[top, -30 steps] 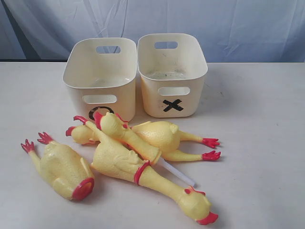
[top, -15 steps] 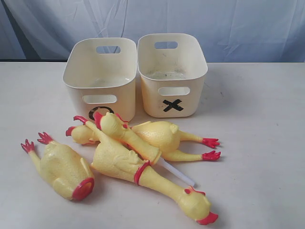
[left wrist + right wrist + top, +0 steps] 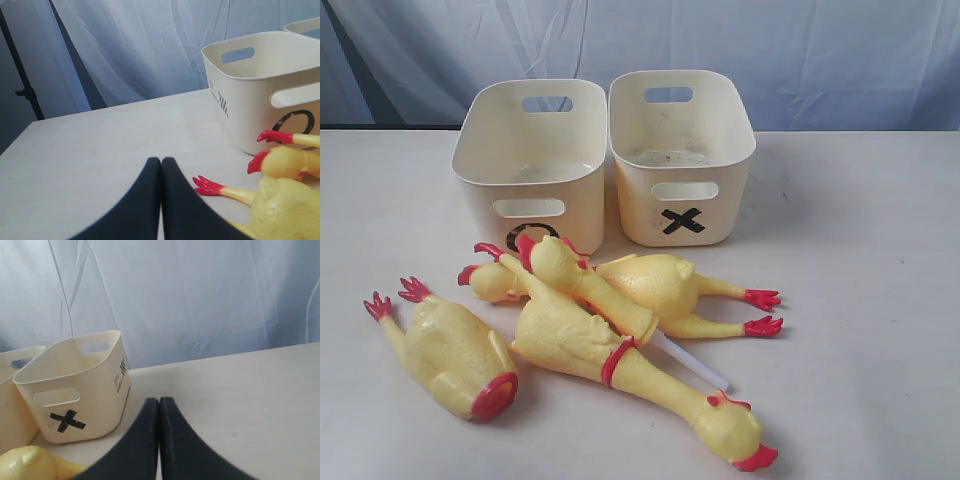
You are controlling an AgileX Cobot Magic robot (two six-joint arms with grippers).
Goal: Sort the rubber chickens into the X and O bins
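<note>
Loosely, chickens [image 3: 570,335] heaped before both bins [image 3: 578,205].

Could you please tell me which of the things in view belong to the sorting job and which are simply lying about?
For the job:
- O bin
- X bin
- far-left chicken
- front chicken
- chicken lying across the pile
- right-hand chicken

Just there:
- white rod poking out from under the chickens
- black stand
- curtain behind

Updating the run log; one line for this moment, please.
rubber chickens: piled on table | O bin, X bin: no chickens | left tool: shut, empty | right tool: shut, empty
</note>
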